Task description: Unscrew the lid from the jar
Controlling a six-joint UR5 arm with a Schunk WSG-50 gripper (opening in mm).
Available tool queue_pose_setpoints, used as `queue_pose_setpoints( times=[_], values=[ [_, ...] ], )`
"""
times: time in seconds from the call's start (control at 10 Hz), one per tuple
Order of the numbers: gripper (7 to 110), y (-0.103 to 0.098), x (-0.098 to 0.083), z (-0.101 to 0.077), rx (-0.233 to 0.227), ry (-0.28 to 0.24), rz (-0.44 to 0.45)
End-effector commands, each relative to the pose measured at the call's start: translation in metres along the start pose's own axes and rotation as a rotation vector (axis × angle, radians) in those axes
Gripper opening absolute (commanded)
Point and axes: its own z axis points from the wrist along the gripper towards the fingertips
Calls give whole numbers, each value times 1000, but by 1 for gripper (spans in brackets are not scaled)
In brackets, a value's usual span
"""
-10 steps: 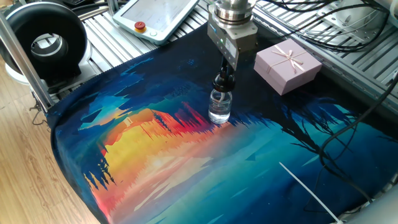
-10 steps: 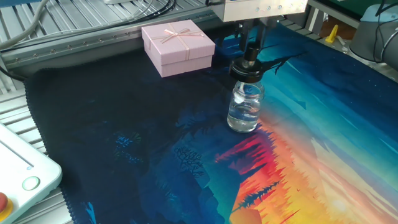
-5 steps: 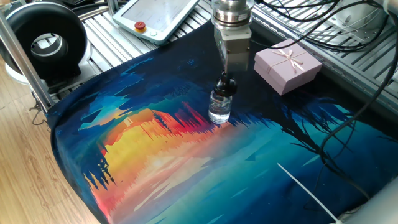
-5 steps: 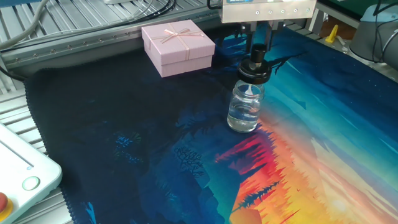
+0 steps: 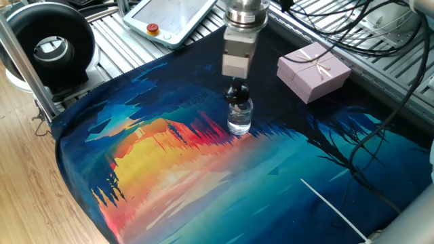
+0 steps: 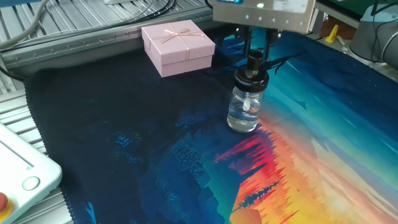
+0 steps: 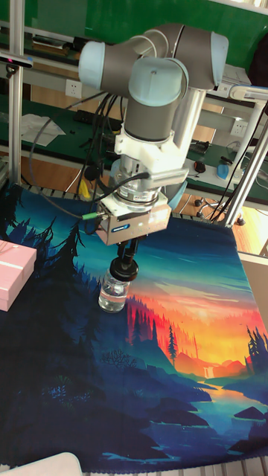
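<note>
The jar (image 5: 239, 119) (image 6: 244, 114) (image 7: 113, 293) is small clear glass and stands upright on the painted cloth. Its black lid (image 5: 236, 93) (image 6: 252, 76) (image 7: 123, 268) sits on top of the neck. My gripper (image 5: 235, 87) (image 6: 254, 61) (image 7: 125, 261) comes straight down from above, with its two dark fingers shut on the lid's knob. In the other fixed view one finger stands on each side of the knob. The gripper's grey body hides part of the lid in one fixed view.
A pink ribboned gift box (image 5: 313, 71) (image 6: 178, 46) (image 7: 13, 274) lies behind the jar on the dark part of the cloth. A teach pendant (image 5: 175, 19) rests on the metal table edge. Black cables (image 5: 380, 41) run at the right.
The gripper has turned about its vertical axis on the lid over the last second. The jar stays in the same spot.
</note>
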Motion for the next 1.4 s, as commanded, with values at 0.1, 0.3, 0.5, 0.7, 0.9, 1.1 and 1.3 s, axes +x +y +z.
queue_pose_setpoints(
  times=[0.1,0.3,0.5,0.7,0.9,1.1,1.3],
  values=[
    [7,-7,0,1,20,4,362],
    [7,-11,1,0,24,3,412],
    [7,-5,-3,-2,1,-7,424],
    [7,-5,0,-1,-3,1,457],
    [7,-1,12,-2,-17,30,463],
    [7,11,23,0,-28,12,474],
    [7,5,21,-5,-21,-42,460]
  ],
)
